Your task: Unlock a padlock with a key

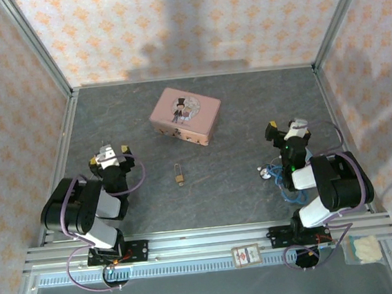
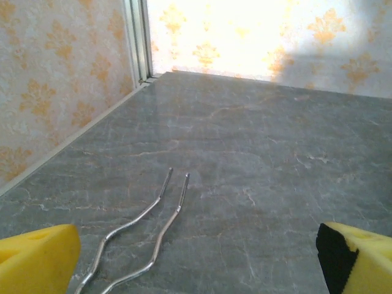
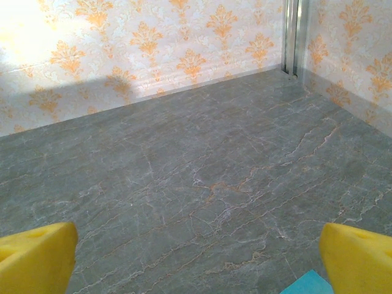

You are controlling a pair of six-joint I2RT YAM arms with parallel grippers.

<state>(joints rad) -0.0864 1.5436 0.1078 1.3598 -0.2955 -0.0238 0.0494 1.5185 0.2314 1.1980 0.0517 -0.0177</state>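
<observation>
With left fingers (image 2: 37, 257) and right fingers (image 3: 37, 254) wide apart, empty, steady the tiny brass-bodied, silver-shackled padlock (image 1: 179, 176) (loose on the grey surface (image 1: 222, 200)).

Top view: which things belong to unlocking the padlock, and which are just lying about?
For the job:
small brass padlock with silvery shackle
small silvery metal item, probably the key

Lying about:
pink illustrated tin box
small printed card
clear plastic bag
</observation>
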